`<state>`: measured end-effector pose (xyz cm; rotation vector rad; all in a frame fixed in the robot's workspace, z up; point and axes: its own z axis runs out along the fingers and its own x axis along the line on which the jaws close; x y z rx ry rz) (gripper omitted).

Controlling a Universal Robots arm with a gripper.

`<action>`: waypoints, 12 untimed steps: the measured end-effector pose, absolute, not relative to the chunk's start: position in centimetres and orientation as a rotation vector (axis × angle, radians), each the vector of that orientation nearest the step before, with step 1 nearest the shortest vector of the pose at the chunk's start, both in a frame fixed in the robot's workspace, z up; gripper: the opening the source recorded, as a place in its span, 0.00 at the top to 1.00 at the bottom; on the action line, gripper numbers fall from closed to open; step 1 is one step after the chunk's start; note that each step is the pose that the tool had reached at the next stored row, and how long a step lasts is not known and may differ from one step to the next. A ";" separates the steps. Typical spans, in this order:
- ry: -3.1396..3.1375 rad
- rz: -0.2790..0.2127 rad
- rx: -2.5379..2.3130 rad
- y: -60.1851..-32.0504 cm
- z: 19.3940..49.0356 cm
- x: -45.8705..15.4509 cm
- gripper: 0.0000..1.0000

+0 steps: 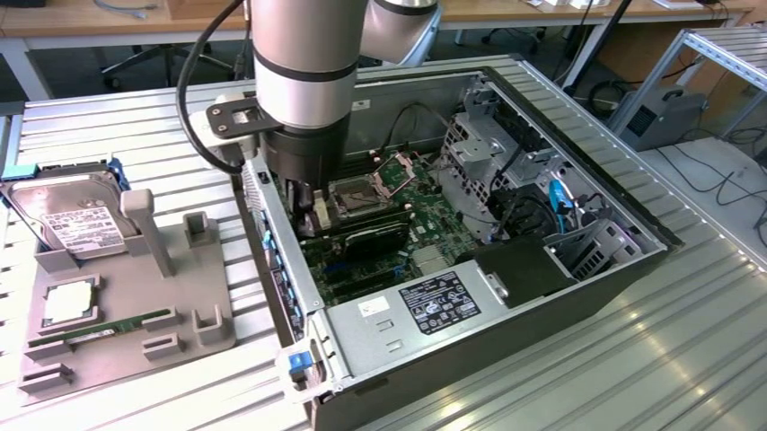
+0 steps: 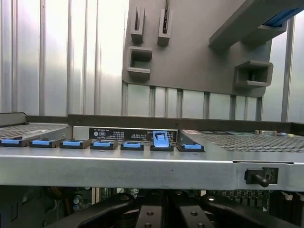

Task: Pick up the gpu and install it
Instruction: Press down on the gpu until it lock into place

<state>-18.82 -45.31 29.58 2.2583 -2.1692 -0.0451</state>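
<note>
Gripper: the gripper [image 1: 307, 208] hangs down inside the open computer case [image 1: 599, 269], close to the case's side wall on the exterior view's left. Its black fingers [image 2: 156, 213] are closed together, and I can't make out anything held between them.
Arm: the silver arm [image 1: 305, 54] stands upright over the case, with a black cable looping beside it.
Graphics card: the gpu [image 1: 365, 239] is a dark, flat card lying across the green motherboard [image 1: 408, 215], just beside the gripper, below the square processor socket [image 1: 357, 191]. Whether it is fully seated I can't tell.
Case edge: a row of blue slot clips [image 2: 102, 143] lines the metal rim; one clip [image 2: 160, 139] stands raised above the rest.
Grey tray: a parts tray [image 1: 120, 332] sits on the table on the exterior view's left, outside the case.
Tray contents: a hard drive [image 1: 74, 224] with a white label, a narrow green memory stick [image 1: 102, 330] and a square chip [image 1: 68, 301].
</note>
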 end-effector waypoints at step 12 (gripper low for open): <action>-2.169 -0.045 2.258 -45.3 29.2 -19.1 0.89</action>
